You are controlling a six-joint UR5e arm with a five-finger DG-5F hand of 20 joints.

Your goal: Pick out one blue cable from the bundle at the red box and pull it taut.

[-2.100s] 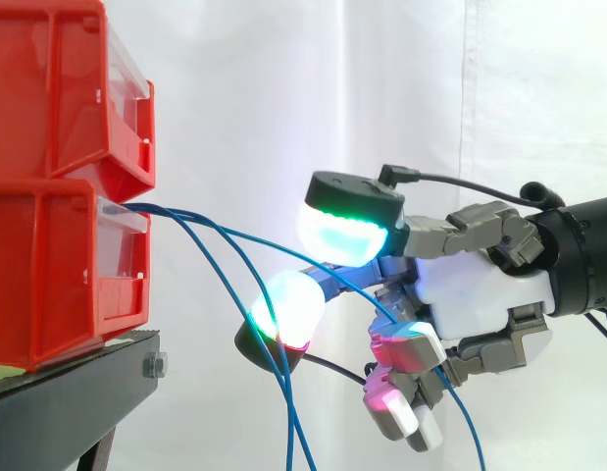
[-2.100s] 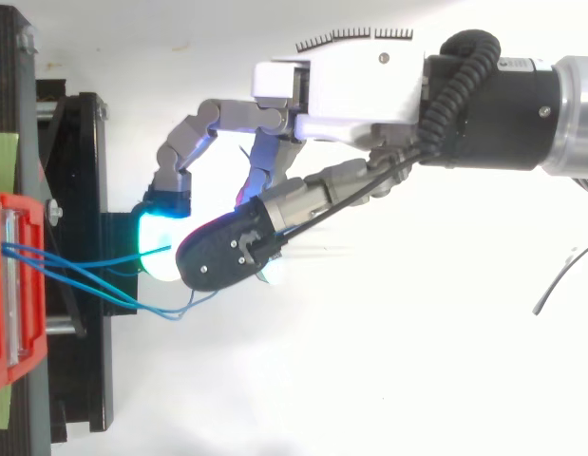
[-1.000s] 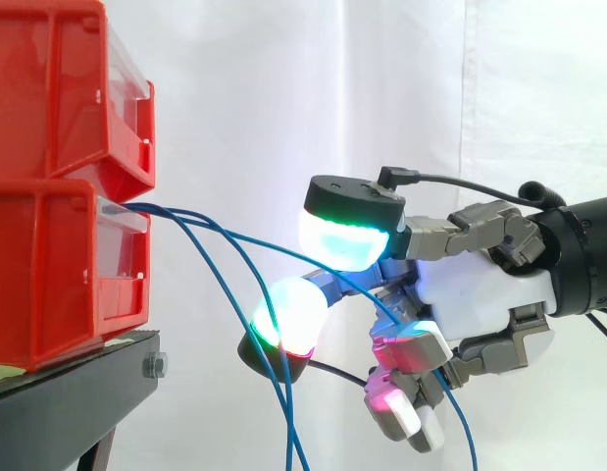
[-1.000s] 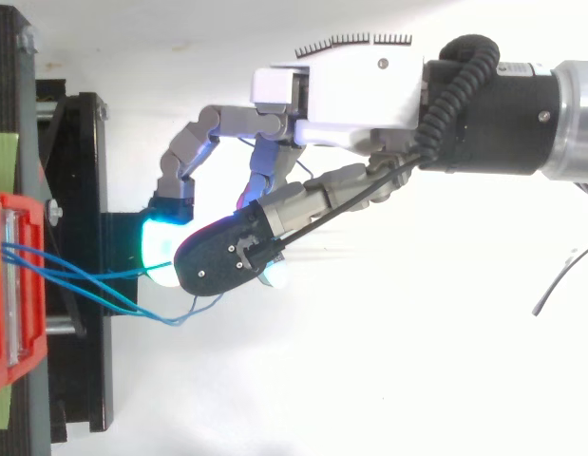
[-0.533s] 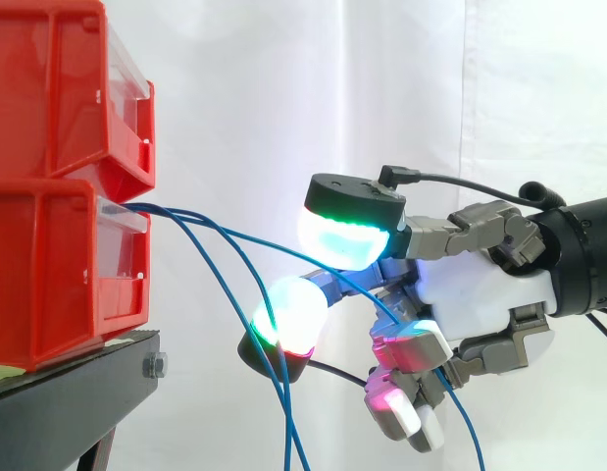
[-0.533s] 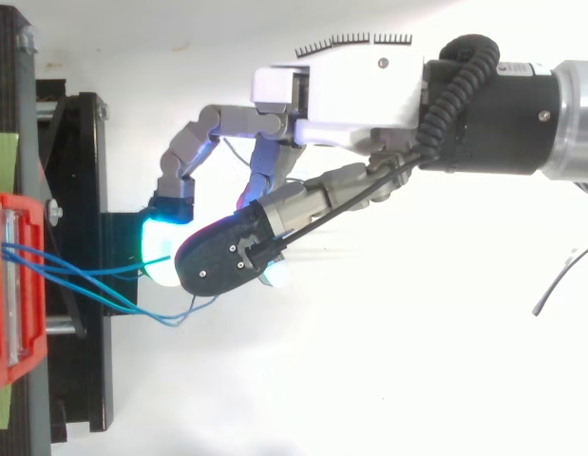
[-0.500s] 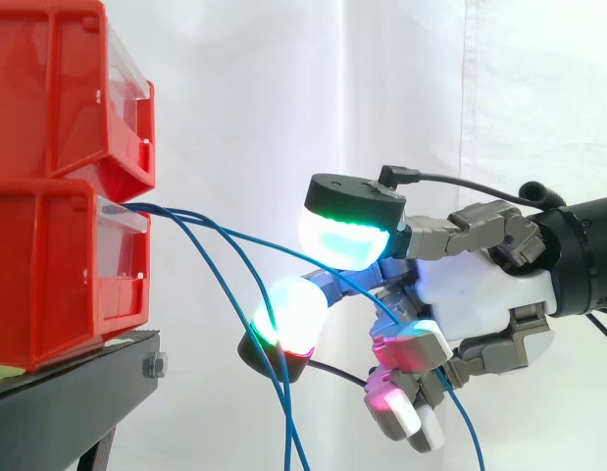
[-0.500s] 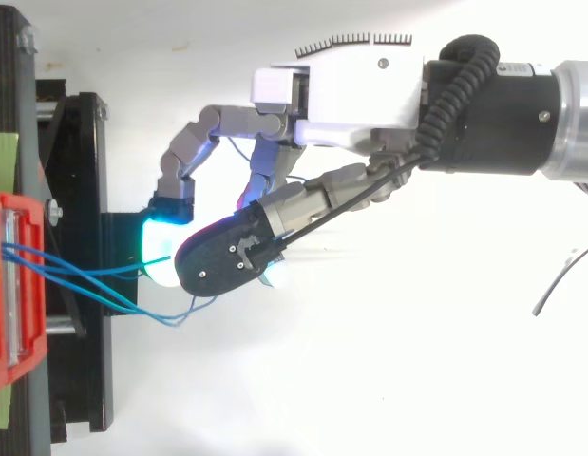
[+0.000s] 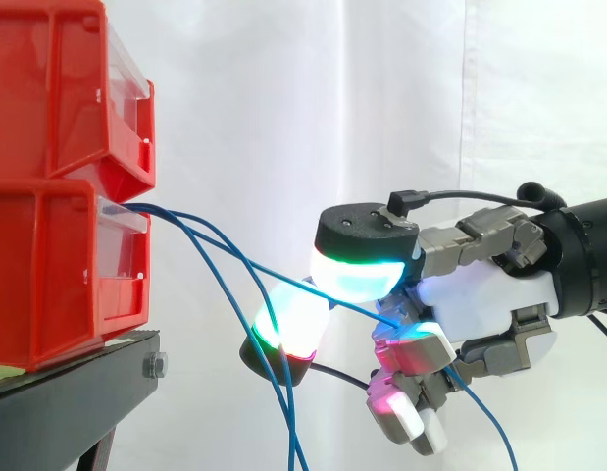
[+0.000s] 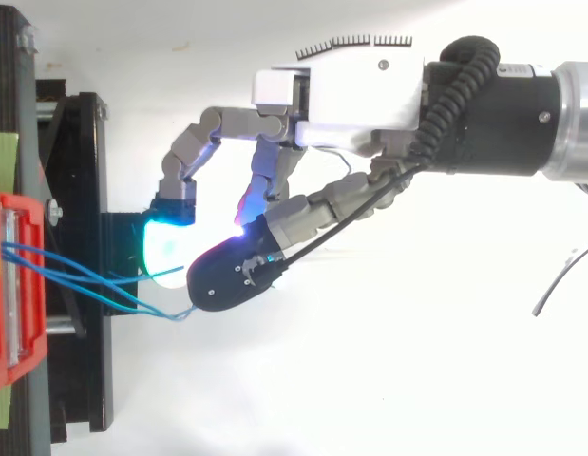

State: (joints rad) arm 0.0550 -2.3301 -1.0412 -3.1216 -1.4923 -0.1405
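The robot hand [image 9: 484, 299] reaches in with its white palm side-on and its fingers pointing at two stacked red plastic bins [image 9: 58, 275], which sit beyond its fingertips on a black metal stand [image 9: 77, 402]. A white curtain [image 9: 283, 118] hangs behind the hand.

One thin blue cable [image 9: 337, 299] leaves the front of the lower bin and slopes down towards the palm. It passes over the foremost extended finger and runs under the green-and-cyan glowing thumb pad [image 9: 360, 270]. There the thumb is bent down just above it, not pinching it against the curled fingers below, whose pads [image 9: 401, 402] glow magenta and red. Behind the hand, the same cable drops away below the palm.

The foremost finger, its pad [image 9: 291, 319] glowing white with green and red edges, sticks out ahead of and below the thumb. The other blue cables [image 9: 288, 422] hang slack from the bin, falling past this finger. In the top view the thumb's dark back [image 10: 227, 275] lies just beside the cables' loop.
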